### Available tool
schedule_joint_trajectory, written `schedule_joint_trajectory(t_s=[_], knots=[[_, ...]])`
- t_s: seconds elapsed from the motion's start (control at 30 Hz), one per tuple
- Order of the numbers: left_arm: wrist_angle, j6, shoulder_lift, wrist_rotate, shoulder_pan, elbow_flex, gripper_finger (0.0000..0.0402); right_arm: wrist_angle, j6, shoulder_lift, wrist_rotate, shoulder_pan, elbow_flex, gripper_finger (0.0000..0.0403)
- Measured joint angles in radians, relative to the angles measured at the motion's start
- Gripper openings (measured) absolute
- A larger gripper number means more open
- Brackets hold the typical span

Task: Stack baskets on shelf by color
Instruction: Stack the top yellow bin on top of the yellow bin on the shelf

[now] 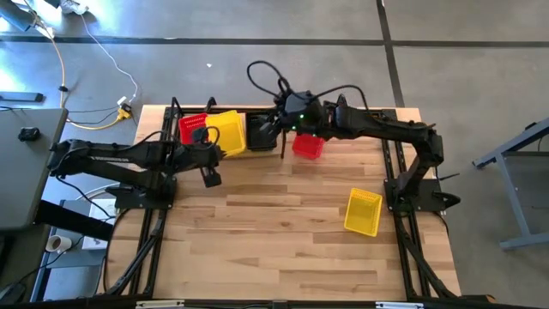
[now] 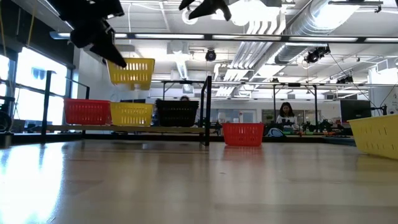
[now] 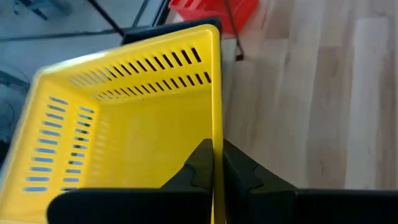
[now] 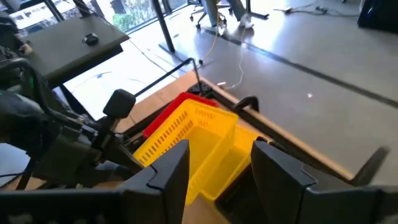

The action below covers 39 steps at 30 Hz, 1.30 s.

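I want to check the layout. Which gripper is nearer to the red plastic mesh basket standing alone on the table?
The right gripper: it hovers just beside the lone red plastic mesh basket. The left gripper is farther off, holding a yellow basket.

The small yellow slotted plastic basket looks smooth and slightly glossy. The pale slatted wooden tabletop has a satin sheen. The thin black metal shelf tubing looks matt.
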State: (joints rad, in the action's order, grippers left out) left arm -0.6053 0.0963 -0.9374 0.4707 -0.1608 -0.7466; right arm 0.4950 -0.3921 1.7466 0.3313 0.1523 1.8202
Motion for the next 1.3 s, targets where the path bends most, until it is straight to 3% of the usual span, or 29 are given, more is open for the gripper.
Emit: schedule_joint_trajectory(t_s=[0.2, 0.43, 0.6, 0.83, 1.3], knots=[[0.051, 0.043, -0.029, -0.114, -0.117, 0.0, 0.0, 0.014, 0.06, -0.038, -0.003, 0.033, 0.0, 0.0156], [0.06, 0.117, -0.041, -0.139, -0.184, 0.0, 0.0, 0.044, 0.087, -0.055, -0.008, 0.066, 0.0, 0.0156], [0.049, 0.169, -0.043, -0.232, -0.236, 0.002, 0.0, 0.066, 0.087, -0.057, -0.027, 0.085, 0.0, 0.0156], [0.059, 0.168, -0.044, -0.248, -0.276, 0.06, 0.0, 0.085, 0.111, -0.058, -0.028, 0.101, 0.0, 0.0156], [0.117, 0.216, -0.083, -0.257, -0.278, 0.063, 0.0, 0.092, 0.131, -0.058, -0.055, 0.116, 0.0, 0.0156]])
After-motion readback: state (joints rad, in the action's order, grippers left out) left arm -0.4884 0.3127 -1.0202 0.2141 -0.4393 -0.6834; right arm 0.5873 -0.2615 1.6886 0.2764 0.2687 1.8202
